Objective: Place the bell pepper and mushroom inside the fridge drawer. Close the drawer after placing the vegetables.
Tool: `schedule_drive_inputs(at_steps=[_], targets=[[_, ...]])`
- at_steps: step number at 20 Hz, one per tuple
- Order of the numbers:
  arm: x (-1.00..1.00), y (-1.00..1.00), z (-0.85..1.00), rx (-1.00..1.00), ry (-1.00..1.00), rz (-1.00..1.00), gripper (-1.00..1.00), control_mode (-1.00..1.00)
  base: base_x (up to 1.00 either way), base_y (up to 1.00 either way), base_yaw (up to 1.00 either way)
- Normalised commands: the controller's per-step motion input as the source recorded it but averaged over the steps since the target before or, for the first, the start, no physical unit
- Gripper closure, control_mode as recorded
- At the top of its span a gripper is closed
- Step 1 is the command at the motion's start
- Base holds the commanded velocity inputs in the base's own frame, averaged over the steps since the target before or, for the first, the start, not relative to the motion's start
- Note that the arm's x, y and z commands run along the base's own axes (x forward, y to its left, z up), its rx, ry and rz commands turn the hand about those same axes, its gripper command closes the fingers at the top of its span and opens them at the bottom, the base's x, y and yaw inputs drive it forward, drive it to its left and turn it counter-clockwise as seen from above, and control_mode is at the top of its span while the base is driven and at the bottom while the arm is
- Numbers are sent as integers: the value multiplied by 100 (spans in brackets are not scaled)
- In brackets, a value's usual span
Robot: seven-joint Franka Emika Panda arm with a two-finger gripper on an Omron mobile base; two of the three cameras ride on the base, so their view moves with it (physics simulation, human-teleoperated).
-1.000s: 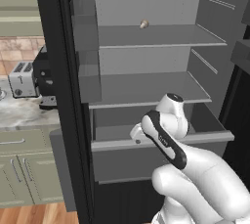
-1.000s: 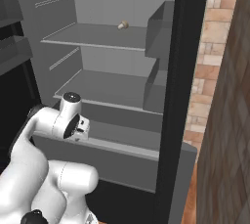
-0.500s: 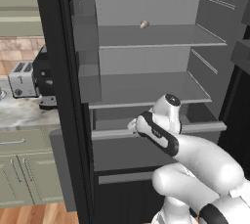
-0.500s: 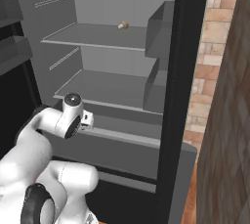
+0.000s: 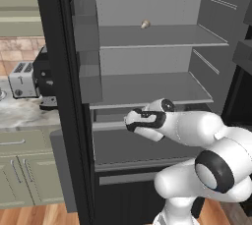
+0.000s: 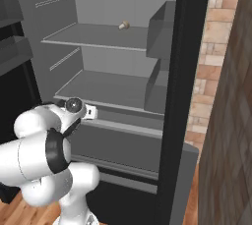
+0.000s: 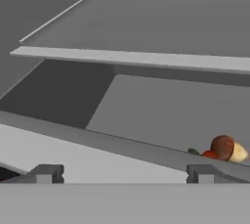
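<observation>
- Grey walls and shelves make the inside of the black fridge (image 5: 64, 96), whose door stands open in front of us.
- We see the fridge drawer (image 5: 147, 145) low in the fridge, under the second shelf (image 5: 147, 89); it is pulled out a little, and its flat front has no handle.
- In the hand view the mushroom (image 7: 227, 148) lies inside the fridge drawer (image 7: 161, 115), on its floor, just behind the front wall, with the brown cap to the left and the pale stem to the right.
- We see the bell pepper (image 7: 210, 154) as a small red spot with a bit of green; it seems to touch the mushroom on its left side, and the drawer's front edge hides most of it.
- Our gripper (image 7: 122, 173) has its two dark finger tips spread wide apart, and nothing is between them; they stand at the drawer's front edge.
- From the left base view the gripper (image 5: 129, 121) sits at the left part of the drawer front, with the white arm (image 5: 197, 130) reaching in from the right.
- On the upper shelf (image 5: 157, 37) rests a small tan object (image 5: 145, 24), near the back wall; we cannot tell what it is.
- Left of the fridge we see a silver toaster (image 5: 22, 79) on a marble counter (image 5: 19, 113), above pale green cabinets (image 5: 24, 180).
- On the right side, in the right base view, a brick wall (image 6: 206, 71) stands beside the fridge.
</observation>
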Motion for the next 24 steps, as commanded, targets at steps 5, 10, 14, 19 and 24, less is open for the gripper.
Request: schedule_drive_inputs(at_steps=[5, 10, 14, 19, 24], targets=[[10, 0, 0, 0, -5, -2, -100, -100, 0, 0, 0], [17, 0, 0, 0, 0, -4, -100, -100, 0, 0, 0], [47, 0, 8, 0, 0, -4, -100, -100, 0, 0, 0], [62, 0, 15, 0, 0, -6, -100, -100, 0, 0, 0], [36, 0, 1, 0, 0, -7, -100, -100, 0, 0, 0]])
